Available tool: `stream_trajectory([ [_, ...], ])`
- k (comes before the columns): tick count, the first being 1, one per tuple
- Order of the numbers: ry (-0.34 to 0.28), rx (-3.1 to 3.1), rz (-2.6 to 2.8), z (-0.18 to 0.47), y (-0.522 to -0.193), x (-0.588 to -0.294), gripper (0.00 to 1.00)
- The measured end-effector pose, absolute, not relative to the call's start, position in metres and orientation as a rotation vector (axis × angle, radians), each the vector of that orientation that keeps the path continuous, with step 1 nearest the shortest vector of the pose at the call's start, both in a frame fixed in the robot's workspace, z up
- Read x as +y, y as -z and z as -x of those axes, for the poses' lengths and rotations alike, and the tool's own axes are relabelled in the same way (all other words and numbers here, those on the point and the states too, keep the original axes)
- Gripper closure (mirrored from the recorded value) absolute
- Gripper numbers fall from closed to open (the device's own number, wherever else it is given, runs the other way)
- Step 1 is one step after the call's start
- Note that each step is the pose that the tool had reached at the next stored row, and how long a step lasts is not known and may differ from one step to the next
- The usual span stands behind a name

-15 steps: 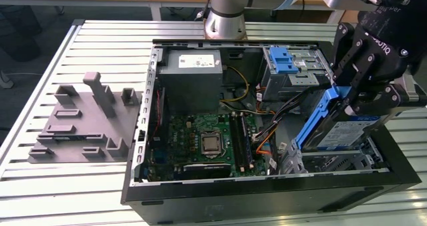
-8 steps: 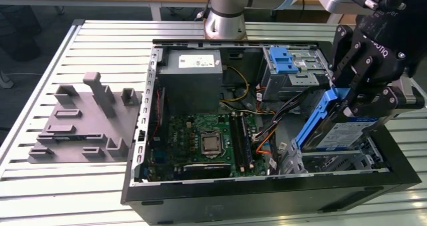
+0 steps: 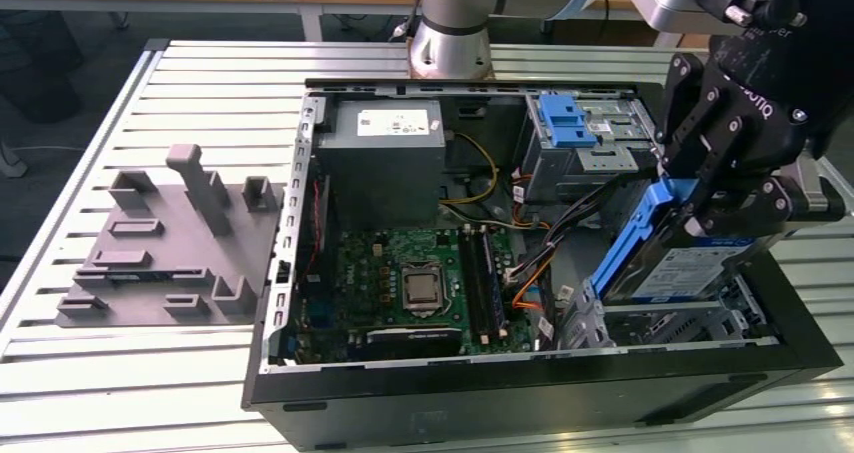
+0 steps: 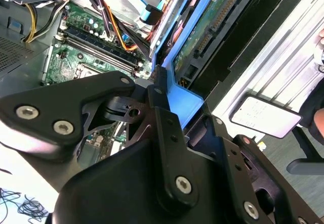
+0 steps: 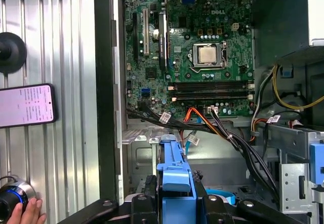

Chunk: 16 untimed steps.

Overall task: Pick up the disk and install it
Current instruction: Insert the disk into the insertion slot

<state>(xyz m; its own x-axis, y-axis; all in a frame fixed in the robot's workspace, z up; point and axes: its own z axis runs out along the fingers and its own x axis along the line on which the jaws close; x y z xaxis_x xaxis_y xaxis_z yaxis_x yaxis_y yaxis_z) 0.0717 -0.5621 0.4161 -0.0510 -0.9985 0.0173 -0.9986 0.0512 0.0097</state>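
At the exterior view's right, the black gripper (image 3: 714, 223) hangs over the near corner of the open computer case (image 3: 534, 398), its fingers clenched on the disk (image 3: 674, 268). The grasp is on the blue bracket (image 3: 625, 258) that frames the drive. The disk stands tilted, label outward, with its lower end at the silver bay (image 3: 667, 323) in that corner of the case; whether it is seated cannot be told.

In the second wrist view, a finger (image 4: 164, 118) presses against the bracket, and the drive's green circuit board faces up beyond it. In the first wrist view, the bracket's blue end sits between the finger bases, above the case floor.

Inside the case lie the motherboard (image 3: 400, 283), a grey box (image 3: 387, 163) with a white sticker, and a metal cage (image 3: 587, 138) with a blue latch – all well apart from the disk.

The case rests on a slatted table (image 3: 134, 373). A grey fixture (image 3: 160, 243) stands beside it, towards the exterior view's left.

Outside the case wall – in the first wrist view – a phone (image 5: 25, 105) lies on the slats, and a person's hand (image 5: 23, 215) touches a round knob.
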Motion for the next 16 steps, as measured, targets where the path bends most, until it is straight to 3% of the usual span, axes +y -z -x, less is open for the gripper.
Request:
stream_trajectory([
  [16,-0.008,-2.263,-2.151,-0.0717,-0.4117,-0.5621,0.64],
])
